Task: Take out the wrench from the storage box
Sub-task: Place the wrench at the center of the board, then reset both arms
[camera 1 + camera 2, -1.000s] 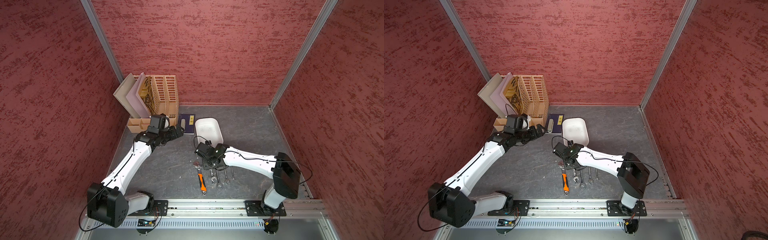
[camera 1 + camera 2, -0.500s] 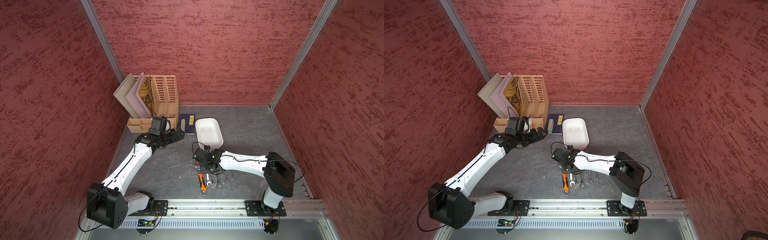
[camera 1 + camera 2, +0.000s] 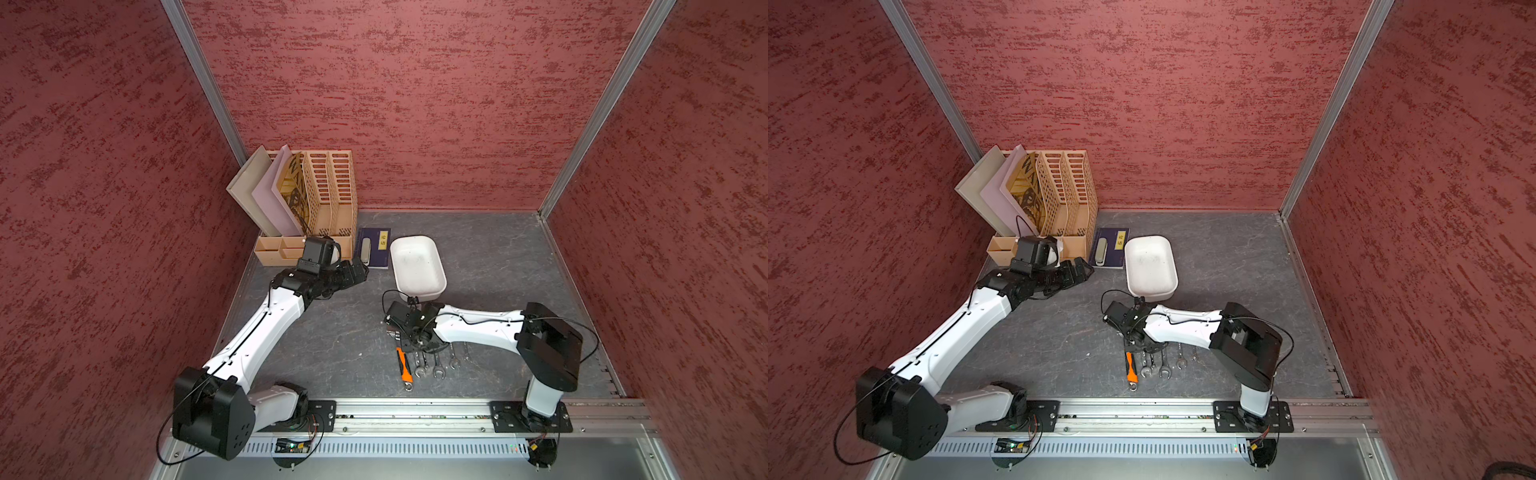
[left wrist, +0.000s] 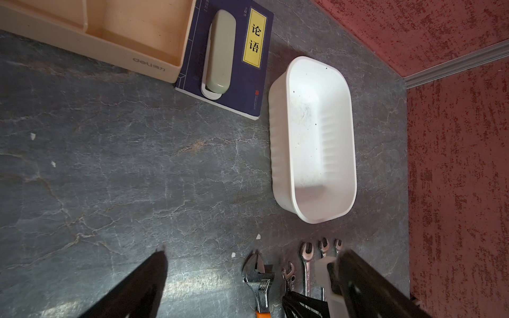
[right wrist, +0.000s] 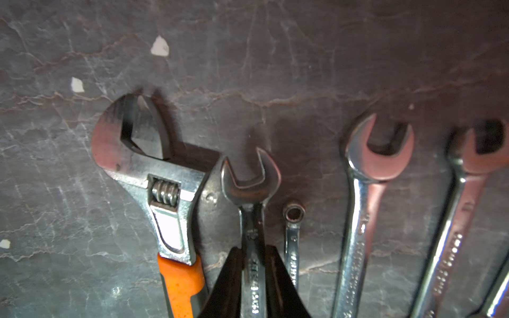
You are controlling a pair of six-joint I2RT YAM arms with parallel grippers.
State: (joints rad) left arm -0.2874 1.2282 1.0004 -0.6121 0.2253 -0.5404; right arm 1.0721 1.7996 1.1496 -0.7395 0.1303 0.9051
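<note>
Shallow white plastic storage box (image 3: 417, 266), rounded corners: far centre of the grey stone-patterned tabletop (image 3: 332, 332). Its left rim lies just beside a navy book (image 3: 376, 262) carrying a pale stapler (image 3: 365, 250). Peach slotted file organizer (image 3: 332, 195): far-left corner. Small chrome open-end wrench (image 5: 250, 179): outside the box, in a row of wrenches near the near edge, between an orange-handled adjustable wrench (image 5: 154, 179) and a tiny ring spanner (image 5: 294, 214). Right tool (image 5: 252, 249): clamped on this wrench's shank. Left tool (image 4: 252, 251): fingers wide apart, by the book's near edge. Open room: broad bare tabletop left of the row.
</note>
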